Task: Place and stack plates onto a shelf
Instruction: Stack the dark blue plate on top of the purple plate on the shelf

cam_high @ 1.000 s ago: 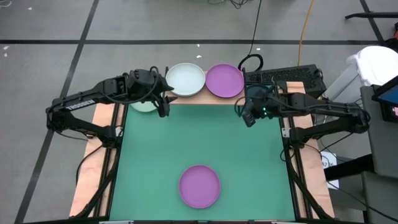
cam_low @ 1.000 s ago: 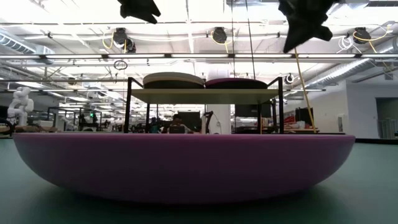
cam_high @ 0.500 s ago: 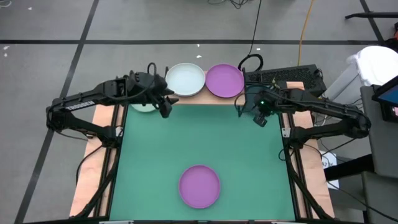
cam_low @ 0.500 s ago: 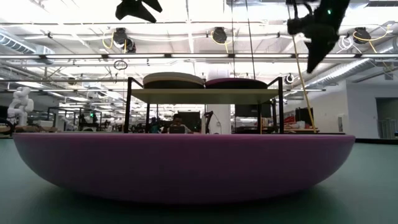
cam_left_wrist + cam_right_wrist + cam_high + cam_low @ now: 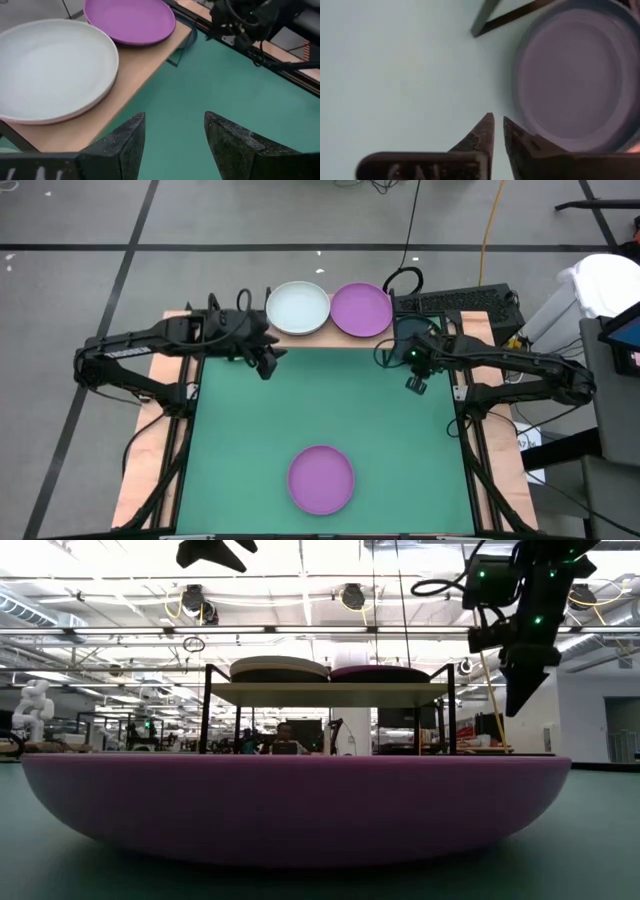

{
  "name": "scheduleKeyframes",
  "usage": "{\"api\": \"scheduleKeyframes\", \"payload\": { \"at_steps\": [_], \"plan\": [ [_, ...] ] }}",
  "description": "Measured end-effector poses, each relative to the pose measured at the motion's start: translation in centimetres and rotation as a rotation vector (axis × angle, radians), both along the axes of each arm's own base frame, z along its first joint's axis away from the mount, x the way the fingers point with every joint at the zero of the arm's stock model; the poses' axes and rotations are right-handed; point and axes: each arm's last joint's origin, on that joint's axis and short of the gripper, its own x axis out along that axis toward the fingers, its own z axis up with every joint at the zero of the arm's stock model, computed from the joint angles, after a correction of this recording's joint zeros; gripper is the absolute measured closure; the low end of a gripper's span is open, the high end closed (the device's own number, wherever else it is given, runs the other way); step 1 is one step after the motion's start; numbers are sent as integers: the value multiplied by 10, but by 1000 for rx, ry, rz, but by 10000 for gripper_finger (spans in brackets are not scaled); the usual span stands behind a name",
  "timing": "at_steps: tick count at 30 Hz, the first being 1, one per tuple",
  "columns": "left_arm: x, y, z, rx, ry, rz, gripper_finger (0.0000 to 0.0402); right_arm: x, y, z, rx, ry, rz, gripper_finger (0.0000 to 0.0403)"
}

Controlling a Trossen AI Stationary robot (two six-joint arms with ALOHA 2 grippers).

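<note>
The shelf (image 5: pixel 330 337) stands at the table's far edge. On it a pale white-blue plate (image 5: pixel 298 308) tops a stack with a dark plate under it (image 5: pixel 279 669), and a purple plate (image 5: pixel 361 309) tops the stack beside it. Another purple plate (image 5: pixel 321 478) rests flat on the green mat near the near edge. My left gripper (image 5: pixel 266 366) hovers open, just in front of the shelf's left end (image 5: pixel 135 75). My right gripper (image 5: pixel 414 385) hangs shut, fingers pointing down, in front of the shelf's right end, above the mat. A dark blue plate shows partly at the mat's far right corner, behind my right gripper.
Light-wood strips (image 5: pixel 150 440) and black rails run along both sides of the mat. A black keyboard-like box (image 5: pixel 460 302) and cables lie beyond the far right corner. In the right wrist view a dark blue plate (image 5: pixel 575 75) shows beside a black shelf leg (image 5: pixel 482 22).
My right gripper has moved away from the shelf toward the table's near and right edges, has come down, and has tipped so that its fingers point downward. My left arm has shifted slightly and now covers the pale plate that showed beneath it. No plate has moved.
</note>
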Motion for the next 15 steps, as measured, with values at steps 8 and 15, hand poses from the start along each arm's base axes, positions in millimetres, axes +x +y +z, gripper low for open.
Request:
{"api": "scheduleKeyframes", "payload": {
  "at_steps": [8,15],
  "plan": [
    [0,-6,0,20,4,38,193,-3,-8,-1,-23,17,-58,299],
    [0,-5,0,27,5,51,193,-2,-19,-11,3,71,-111,255]
  ]
}}
